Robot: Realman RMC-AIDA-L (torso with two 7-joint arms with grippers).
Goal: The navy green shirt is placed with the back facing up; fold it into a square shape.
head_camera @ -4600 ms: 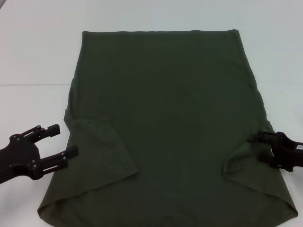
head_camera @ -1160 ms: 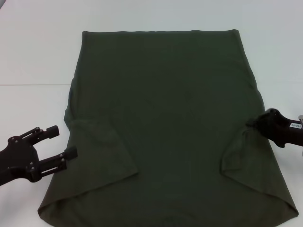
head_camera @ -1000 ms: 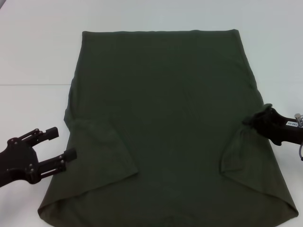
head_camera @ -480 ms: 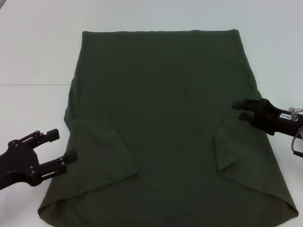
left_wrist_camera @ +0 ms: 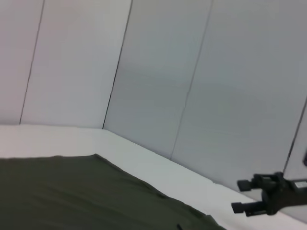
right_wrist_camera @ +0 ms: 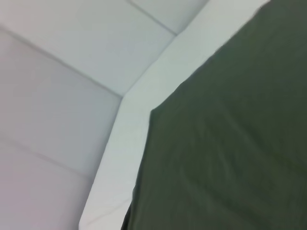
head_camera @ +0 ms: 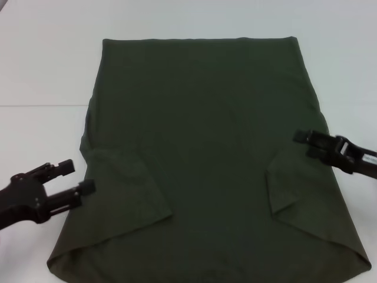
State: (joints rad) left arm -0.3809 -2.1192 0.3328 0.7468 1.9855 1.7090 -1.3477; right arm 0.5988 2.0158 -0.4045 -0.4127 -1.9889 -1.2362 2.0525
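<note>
Your right gripper (head_camera: 304,144) hovers over the navy green shirt (head_camera: 206,135), jaws apart, gripping nothing; your left gripper (head_camera: 78,178) waits beside its edge, likewise spread.

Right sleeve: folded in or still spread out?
Folded in. The right sleeve lies on the navy green shirt; the right claw, open, is over it.
</note>
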